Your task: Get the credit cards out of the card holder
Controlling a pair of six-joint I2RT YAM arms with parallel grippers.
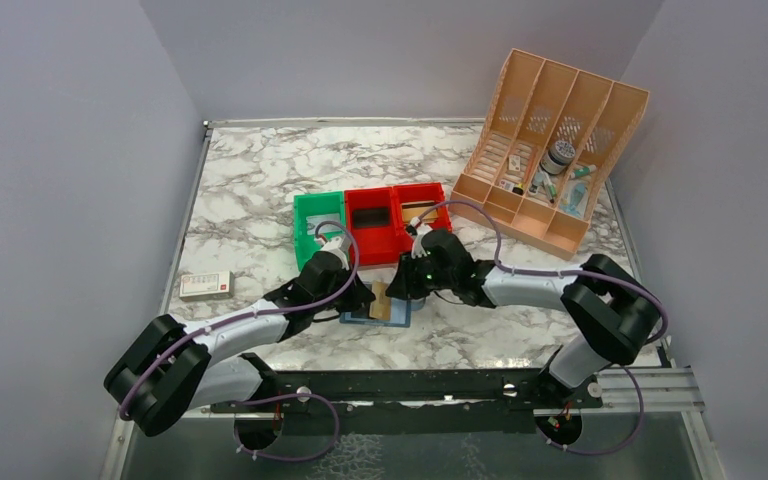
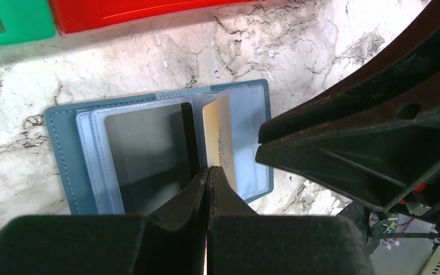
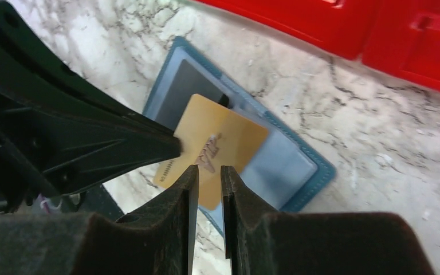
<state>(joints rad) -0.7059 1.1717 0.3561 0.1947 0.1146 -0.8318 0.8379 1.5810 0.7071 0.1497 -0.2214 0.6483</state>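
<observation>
The blue card holder [image 2: 63, 143] lies open on the marble, just in front of the bins [image 1: 360, 316]. My left gripper [image 2: 208, 168] is shut on the edge of a tan-gold credit card [image 2: 217, 129], which stands tilted, partly out of the right panel's pocket. The right wrist view shows this card's face [image 3: 229, 137] above the holder [image 3: 298, 166]. A dark grey card [image 2: 143, 149] sits in the left panel's pocket. My right gripper [image 3: 209, 168] hovers beside the gold card over the holder's right panel, jaws a narrow gap apart, holding nothing.
Two red bins [image 1: 395, 222] and a green bin [image 1: 318, 218] stand just behind the holder. A white-and-red flat box [image 1: 206, 285] lies at the left. A peach divider rack [image 1: 550, 150] with small items stands at the back right.
</observation>
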